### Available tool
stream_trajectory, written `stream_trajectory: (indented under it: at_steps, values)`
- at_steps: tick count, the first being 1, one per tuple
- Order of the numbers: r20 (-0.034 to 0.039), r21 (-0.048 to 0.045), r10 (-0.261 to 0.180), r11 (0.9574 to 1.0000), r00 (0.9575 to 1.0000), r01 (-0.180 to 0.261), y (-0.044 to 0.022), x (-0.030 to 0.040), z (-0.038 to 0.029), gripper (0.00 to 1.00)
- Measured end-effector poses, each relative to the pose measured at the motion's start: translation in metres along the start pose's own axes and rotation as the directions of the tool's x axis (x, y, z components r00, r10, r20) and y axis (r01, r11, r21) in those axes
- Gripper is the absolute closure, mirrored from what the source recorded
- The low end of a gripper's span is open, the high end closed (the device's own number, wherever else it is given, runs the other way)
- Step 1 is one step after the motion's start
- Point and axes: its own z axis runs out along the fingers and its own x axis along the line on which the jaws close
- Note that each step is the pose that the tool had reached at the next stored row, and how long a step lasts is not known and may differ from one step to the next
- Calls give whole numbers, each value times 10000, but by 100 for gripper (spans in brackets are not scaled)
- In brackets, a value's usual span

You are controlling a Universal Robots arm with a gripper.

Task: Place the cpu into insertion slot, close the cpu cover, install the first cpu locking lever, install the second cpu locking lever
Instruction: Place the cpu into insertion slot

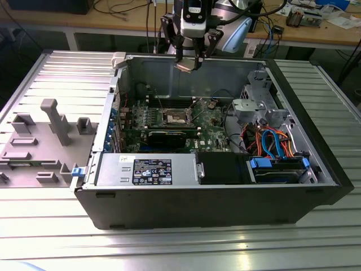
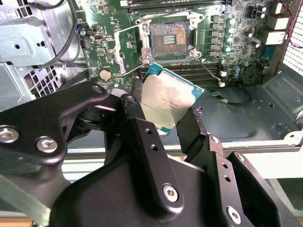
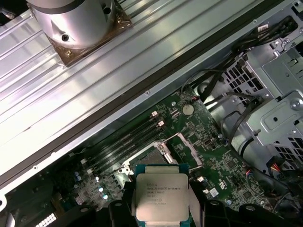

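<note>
1. The gripper (image 1: pixel 188 62) holds the cpu (image 1: pixel 185 66) above the motherboard.
2. The socket (image 1: pixel 176 117) sits well below it.
3. A grey fixture (image 1: pixel 45 141) stands left of the case on the table (image 1: pixel 169 248).

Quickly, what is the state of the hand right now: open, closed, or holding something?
The hand is closed on the cpu, holding it above the motherboard.
</note>
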Motion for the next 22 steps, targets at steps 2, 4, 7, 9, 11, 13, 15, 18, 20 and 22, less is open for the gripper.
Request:
stream_trajectory:
  at_steps: [2, 4, 7, 9, 11, 13, 15, 18, 20, 22]
  values:
    - [3, -1, 39, 10000, 10000, -39, 0, 0, 0, 47]
    - [7, -2, 87, 10000, 10000, -87, 0, 0, 0, 47]
    - [14, -3, 155, 9999, 9999, -155, 0, 0, 0, 47]
    - [18, -4, 208, 9998, 9998, -208, 0, 0, 0, 47]
    - [22, -5, 247, 9997, 9997, -247, 0, 0, 0, 47]
    - [26, -6, 289, 9996, 9996, -289, 0, 0, 0, 47]
    - [29, -7, 332, 9994, 9994, -332, 0, 0, 0, 47]
    - [34, -8, 381, 9993, 9993, -381, 0, 0, 0, 47]
    - [38, -9, 427, 9991, 9991, -427, 0, 0, 0, 47]
    - [62, -15, 694, 9976, 9976, -694, 0, 0, 0, 47]
